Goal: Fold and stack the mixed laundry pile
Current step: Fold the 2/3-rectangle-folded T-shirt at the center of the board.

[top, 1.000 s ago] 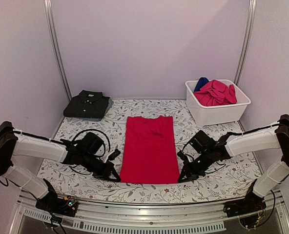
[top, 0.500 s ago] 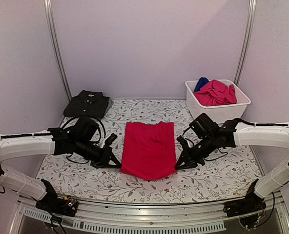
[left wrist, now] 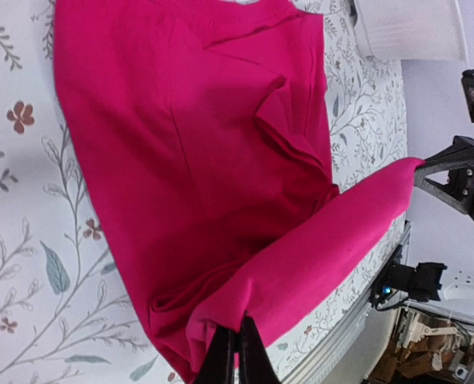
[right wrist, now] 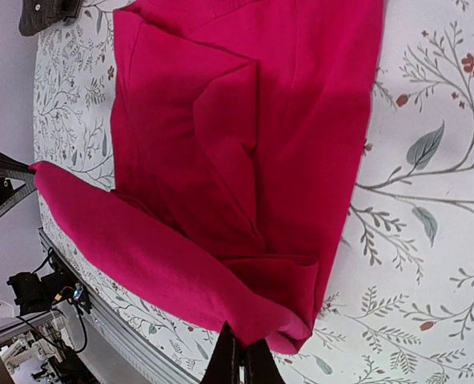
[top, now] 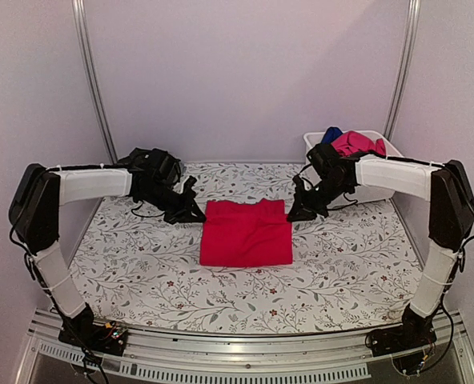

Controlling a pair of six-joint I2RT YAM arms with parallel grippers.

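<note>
The red tee [top: 246, 234] lies in the middle of the table, being doubled over into a short rectangle. My left gripper [top: 195, 214] is at the left corner of its near hem and my right gripper [top: 295, 214] at the right corner. In the left wrist view the left gripper [left wrist: 237, 334] is shut on a folded hem corner of the tee [left wrist: 189, 136]. The right wrist view shows the right gripper [right wrist: 243, 342] pinching the other corner of the tee [right wrist: 245, 120]. The hem hangs stretched between them, just above the lower layer. A magenta-pink garment [top: 354, 143] and a blue one [top: 330, 134] lie in the tub. The dark polo is hidden behind my left arm.
The white tub [top: 385, 146] stands at the back right, partly behind my right arm. The floral cloth [top: 141, 264] covers the table. A metal rail [top: 245, 352] runs along the near edge, and upright posts stand at both back corners.
Both grippers are carrying the tee's near hem away from the front edge toward the far end, folding the tee in half. Both arms now reach toward the back.
</note>
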